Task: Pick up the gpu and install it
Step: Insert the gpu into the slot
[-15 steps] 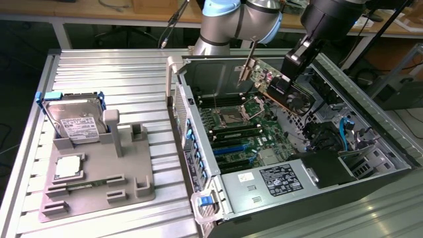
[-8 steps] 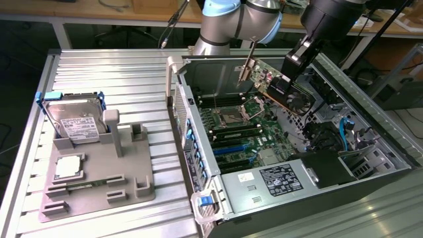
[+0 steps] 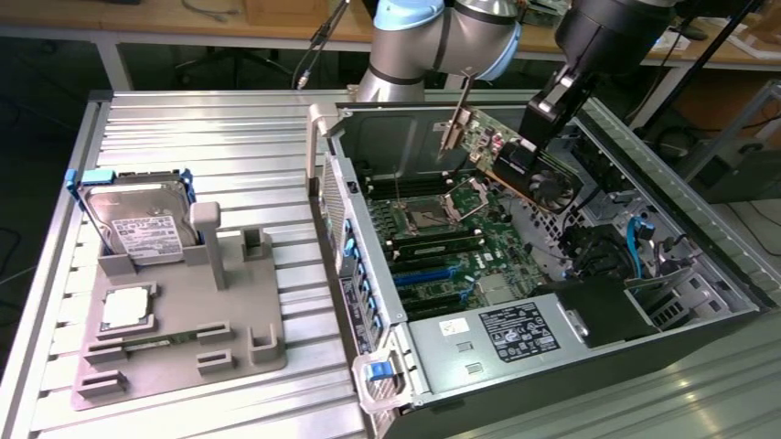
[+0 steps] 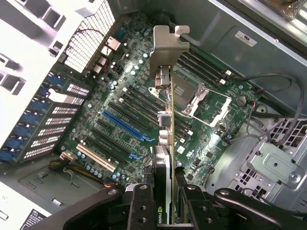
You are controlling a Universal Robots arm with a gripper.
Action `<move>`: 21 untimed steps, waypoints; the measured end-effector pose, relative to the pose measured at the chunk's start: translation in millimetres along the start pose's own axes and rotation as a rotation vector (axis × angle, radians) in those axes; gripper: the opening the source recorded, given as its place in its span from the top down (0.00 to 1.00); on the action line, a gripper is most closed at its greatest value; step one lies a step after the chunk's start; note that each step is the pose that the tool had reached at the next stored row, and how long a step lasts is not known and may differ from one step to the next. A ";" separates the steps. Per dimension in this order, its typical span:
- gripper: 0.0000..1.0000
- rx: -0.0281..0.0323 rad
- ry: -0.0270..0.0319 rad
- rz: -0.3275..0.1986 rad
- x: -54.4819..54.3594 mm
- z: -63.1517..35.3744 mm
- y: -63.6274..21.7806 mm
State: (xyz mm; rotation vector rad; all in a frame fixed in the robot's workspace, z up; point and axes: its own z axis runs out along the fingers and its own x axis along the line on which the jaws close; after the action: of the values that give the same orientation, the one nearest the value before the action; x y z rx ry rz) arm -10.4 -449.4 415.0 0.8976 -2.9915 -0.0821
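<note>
**A:** What is the end effector (image 4: 165,203) doing?

**B:** It is clamped on the gpu (image 4: 165,122). Two fingers (image 4: 141,208) squeeze the card from both sides.

**A:** Where is the gpu?

**B:** It hangs right under the end effector, inside the open computer case (image 3: 409,123), up in the air over the green board (image 4: 120,110). Its silver bracket (image 4: 165,48) is at the end farthest from the end effector.

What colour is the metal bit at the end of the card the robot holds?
Silver-grey. The bracket of the gpu shows best in the wrist view.
</note>
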 end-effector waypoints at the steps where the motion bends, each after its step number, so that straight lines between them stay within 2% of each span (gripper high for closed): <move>1: 0.73 0.0000 0.0000 -0.001 0.0 0.0 0.0; 21: 0.73 0.0000 0.0008 -0.015 0.0 0.0 0.0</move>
State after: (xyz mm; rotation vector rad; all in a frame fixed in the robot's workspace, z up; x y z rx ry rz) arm -10.4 -449.4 415.0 0.9197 -2.9844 -0.0820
